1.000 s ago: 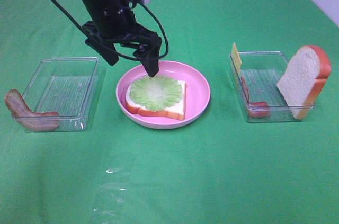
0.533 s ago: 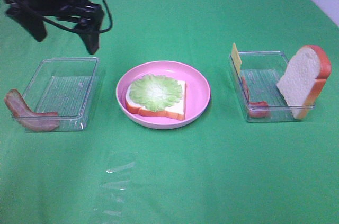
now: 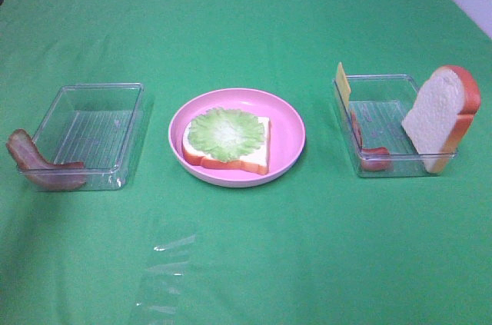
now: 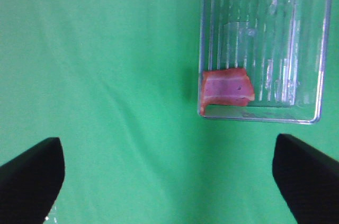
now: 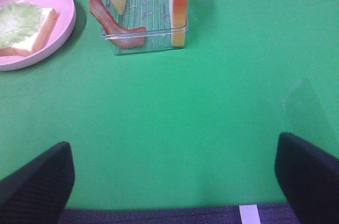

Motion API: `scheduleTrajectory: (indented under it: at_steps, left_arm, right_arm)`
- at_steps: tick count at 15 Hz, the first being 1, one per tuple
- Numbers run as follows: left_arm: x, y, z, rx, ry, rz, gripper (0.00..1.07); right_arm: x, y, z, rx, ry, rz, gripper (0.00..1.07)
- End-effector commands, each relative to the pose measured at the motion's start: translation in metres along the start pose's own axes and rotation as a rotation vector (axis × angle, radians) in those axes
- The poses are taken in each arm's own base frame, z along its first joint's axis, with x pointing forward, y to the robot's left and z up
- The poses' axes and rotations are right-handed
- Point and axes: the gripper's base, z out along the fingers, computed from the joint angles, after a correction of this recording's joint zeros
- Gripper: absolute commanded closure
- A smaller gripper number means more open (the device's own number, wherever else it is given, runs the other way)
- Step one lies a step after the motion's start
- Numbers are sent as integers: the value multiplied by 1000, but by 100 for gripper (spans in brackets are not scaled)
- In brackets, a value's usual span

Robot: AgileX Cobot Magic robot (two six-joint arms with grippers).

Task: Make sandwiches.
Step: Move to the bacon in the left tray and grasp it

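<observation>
Green cloth, faintly creased, covers the table. A round pink plate holds the unfinished sandwich: a flat white slice topped with frilly lettuce. Left of the plate, a clear ribbed tray has a bacon strip slumped over its corner (half out). Right of the plate, a second tray carries a cheese square, another bacon strip and an upright bread slice. Left gripper and right gripper hang over cloth, well away from the plate, jaws wide apart
</observation>
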Motion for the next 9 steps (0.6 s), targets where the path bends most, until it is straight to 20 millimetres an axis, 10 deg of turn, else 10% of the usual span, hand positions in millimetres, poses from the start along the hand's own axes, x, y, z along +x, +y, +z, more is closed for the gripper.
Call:
scheduleTrajectory:
  at_steps: [1,9]
  left_arm:
    - [10,4,0,4,99,77,6]
    - [5,-31,79,37,232,102,8]
  right_arm:
    - [2,0,-2,0,-36,-2,9]
    - [2,0,-2,0,-36,-2,9]
